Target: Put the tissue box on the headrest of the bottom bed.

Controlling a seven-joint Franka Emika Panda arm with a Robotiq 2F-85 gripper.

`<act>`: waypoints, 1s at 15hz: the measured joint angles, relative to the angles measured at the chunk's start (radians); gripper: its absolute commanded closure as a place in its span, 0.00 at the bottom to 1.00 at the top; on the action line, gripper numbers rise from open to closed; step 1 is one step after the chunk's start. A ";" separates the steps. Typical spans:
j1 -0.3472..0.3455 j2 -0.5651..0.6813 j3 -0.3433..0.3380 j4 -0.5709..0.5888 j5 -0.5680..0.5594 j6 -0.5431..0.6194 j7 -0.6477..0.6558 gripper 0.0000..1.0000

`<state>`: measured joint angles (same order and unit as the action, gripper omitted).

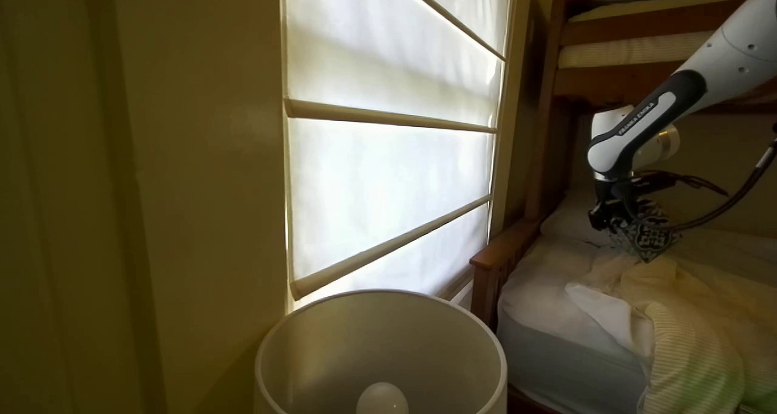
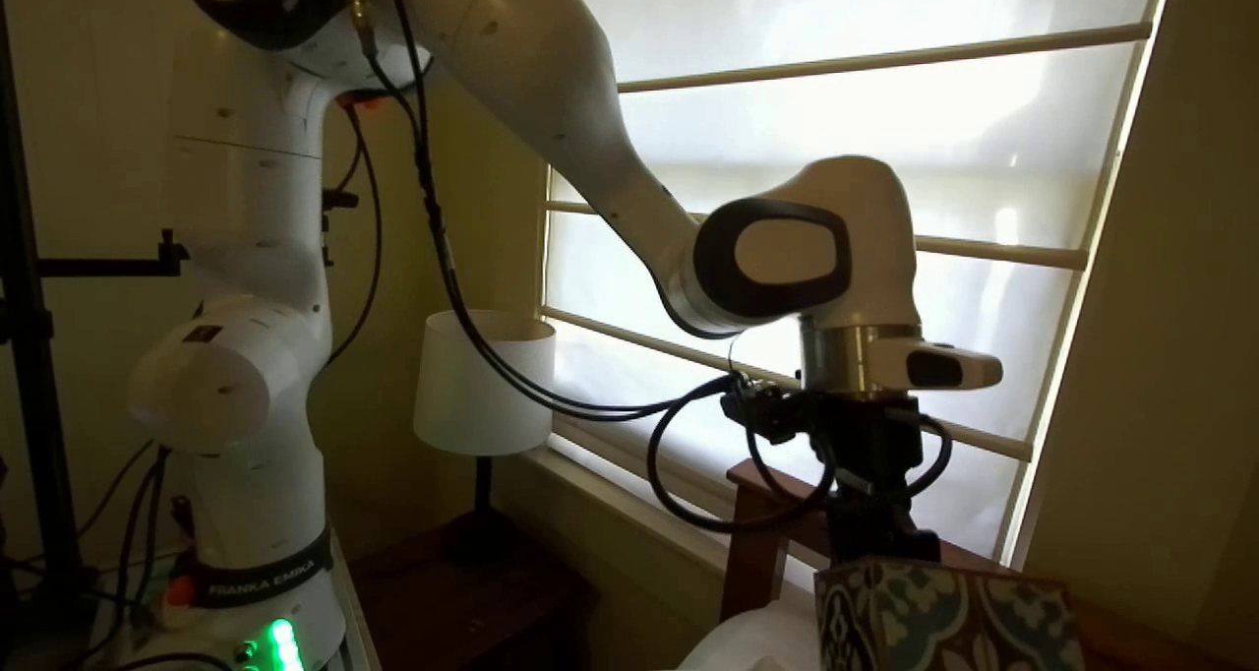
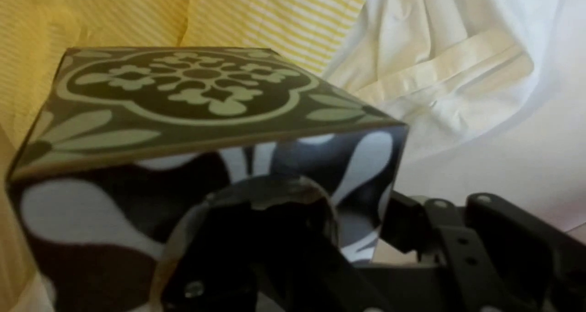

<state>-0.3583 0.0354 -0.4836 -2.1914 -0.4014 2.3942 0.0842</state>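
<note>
Where the gripper (image 3: pixel 341 227) pinches: wall of tissue box (image 3: pixel 197 85), 1 finger (image 3: pixel 274 239) inside its opening (image 3: pixel 281 190), presumably for purchase.
Headrest (image 1: pixel 505 244): apart from gripper, window (image 1: pixel 391 171) side.

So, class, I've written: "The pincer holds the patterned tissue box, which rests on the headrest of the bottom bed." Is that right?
Not quite: the tissue box isn't on the headrest. An exterior view shows it over the bedding of the bottom bed, away from that board. The rest stands: the pincer holds the patterned box.
</note>
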 measured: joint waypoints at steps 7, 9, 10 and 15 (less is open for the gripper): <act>-0.043 -0.159 -0.001 -0.032 0.127 0.012 -0.363 1.00; -0.042 -0.159 -0.001 -0.034 0.128 0.012 -0.367 1.00; -0.042 -0.158 0.000 -0.034 0.128 0.012 -0.367 1.00; -0.031 -0.155 -0.015 0.033 0.456 -0.116 -0.605 1.00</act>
<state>-0.3898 -0.1194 -0.4989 -2.1581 0.0547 2.2780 -0.5206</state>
